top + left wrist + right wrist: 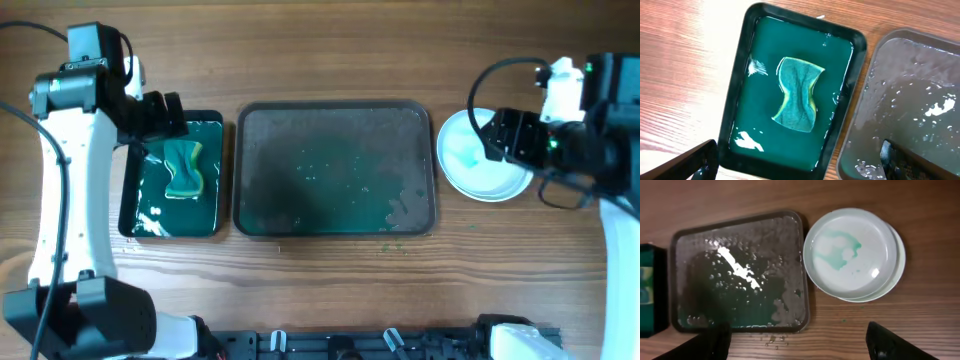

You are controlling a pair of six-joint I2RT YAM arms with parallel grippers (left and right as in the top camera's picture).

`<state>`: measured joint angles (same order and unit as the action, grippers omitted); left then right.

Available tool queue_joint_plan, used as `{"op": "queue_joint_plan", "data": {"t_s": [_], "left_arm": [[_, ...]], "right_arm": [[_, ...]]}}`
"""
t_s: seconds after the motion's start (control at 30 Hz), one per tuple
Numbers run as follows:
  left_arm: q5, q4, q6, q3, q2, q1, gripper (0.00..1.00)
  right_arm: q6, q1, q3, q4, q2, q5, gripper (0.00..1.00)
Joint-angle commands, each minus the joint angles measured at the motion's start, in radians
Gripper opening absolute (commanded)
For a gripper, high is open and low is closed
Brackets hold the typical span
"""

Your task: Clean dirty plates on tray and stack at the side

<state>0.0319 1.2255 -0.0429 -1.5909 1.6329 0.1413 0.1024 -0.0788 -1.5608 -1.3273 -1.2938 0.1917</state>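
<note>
The plates [478, 160] lie stacked on the table right of the dark grey tray [335, 170]; the top plate [852, 252] carries a teal-green smear. The tray [740, 272] is wet, with green streaks and no plate on it. My right gripper [512, 135] hovers over the stack, open and empty; its fingers [800, 342] show at the bottom of the right wrist view. My left gripper [165, 118] is open and empty above the small black tray [175, 175]; its fingers [800, 162] hang well clear of that tray.
A green-and-yellow sponge [799, 95] lies in green liquid inside the small black tray [790, 90], left of the grey tray [905, 110]. Water drops lie on the wood by the grey tray's front edge [775, 339].
</note>
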Motion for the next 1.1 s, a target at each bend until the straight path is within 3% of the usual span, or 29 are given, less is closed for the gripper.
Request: {"op": "queue_joint_plan", "data": {"t_s": [0.0, 0.1, 0.13, 0.33, 0.43, 0.57, 0.77, 0.87, 1.07], "left_arm": [[-0.020, 0.002, -0.002, -0.006, 0.005, 0.000, 1.00], [-0.020, 0.002, -0.002, -0.006, 0.005, 0.000, 1.00], [-0.020, 0.002, -0.002, -0.006, 0.005, 0.000, 1.00], [-0.020, 0.002, -0.002, -0.006, 0.005, 0.000, 1.00], [-0.020, 0.002, -0.002, -0.006, 0.005, 0.000, 1.00], [-0.020, 0.002, -0.002, -0.006, 0.005, 0.000, 1.00], [-0.020, 0.002, -0.002, -0.006, 0.005, 0.000, 1.00], [-0.020, 0.002, -0.002, -0.006, 0.005, 0.000, 1.00], [-0.020, 0.002, -0.002, -0.006, 0.005, 0.000, 1.00]], "right_arm": [[-0.021, 0.003, -0.041, -0.013, 0.131, 0.029, 0.89], [-0.023, 0.003, -0.041, -0.021, 0.210, 0.029, 0.90], [-0.023, 0.003, -0.041, -0.031, 0.238, 0.048, 1.00], [-0.007, 0.003, -0.041, -0.149, 0.314, 0.218, 1.00], [-0.035, 0.003, -0.041, -0.116, 0.315, 0.202, 1.00], [-0.184, 0.003, -0.041, -0.036, 0.319, 0.267, 1.00], [-0.217, 0.003, 0.035, 0.024, 0.350, 0.282, 1.00], [-0.235, 0.008, 0.224, 0.212, 0.429, 0.297, 1.00], [-0.239, 0.100, 0.900, 0.903, 0.800, 0.314, 1.00]]}}
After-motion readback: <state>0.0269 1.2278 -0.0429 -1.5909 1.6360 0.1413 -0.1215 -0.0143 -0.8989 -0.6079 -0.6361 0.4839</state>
